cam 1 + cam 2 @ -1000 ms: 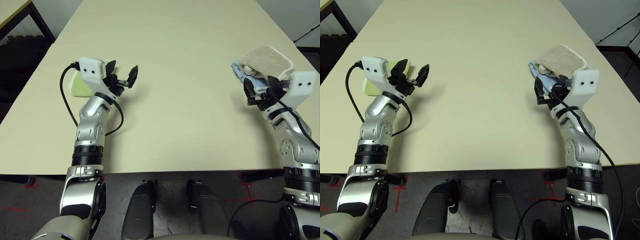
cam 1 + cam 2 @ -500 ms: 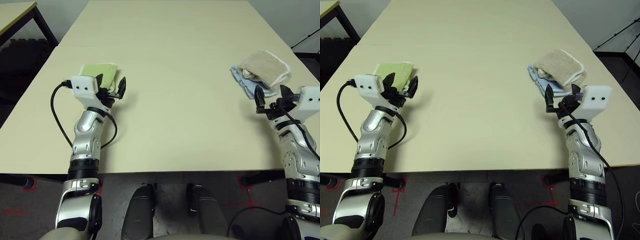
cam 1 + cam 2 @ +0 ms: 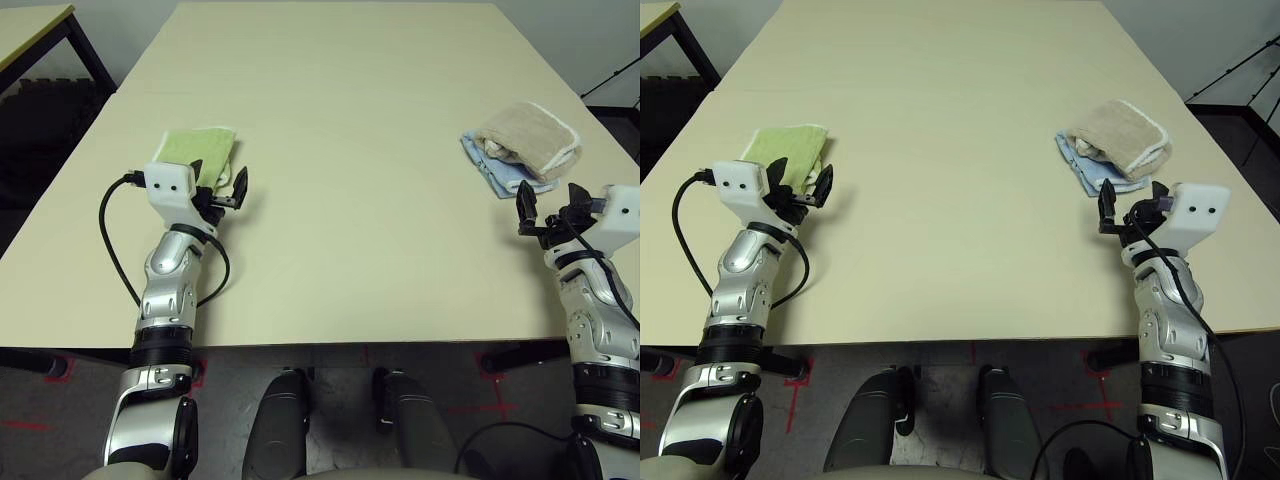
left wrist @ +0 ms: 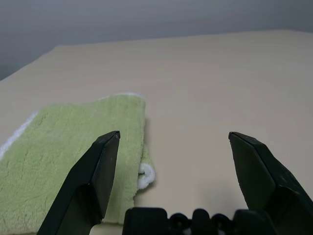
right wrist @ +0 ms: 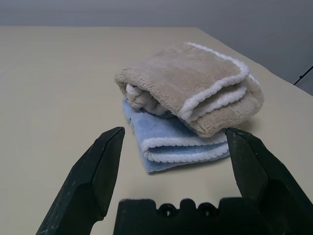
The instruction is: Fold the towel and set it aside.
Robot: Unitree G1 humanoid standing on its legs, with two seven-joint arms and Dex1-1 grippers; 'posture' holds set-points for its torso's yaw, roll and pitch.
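the folded beige terry towel (image 3: pixel 528 139) lies on the light-blue towel (image 5: pixel 172 142) (set aside, i judge); both grippers (image 3: pixel 228 187) (image 3: pixel 551 207) wide, empty; next only retreat.

I see bare desk (image 3: pixel 340 160) across the whole middle and far end. Obstacles: green towel (image 3: pixel 195 155) at left, tan towel (image 3: pixel 528 138) stacked on blue towel (image 3: pixel 500 175) at right.
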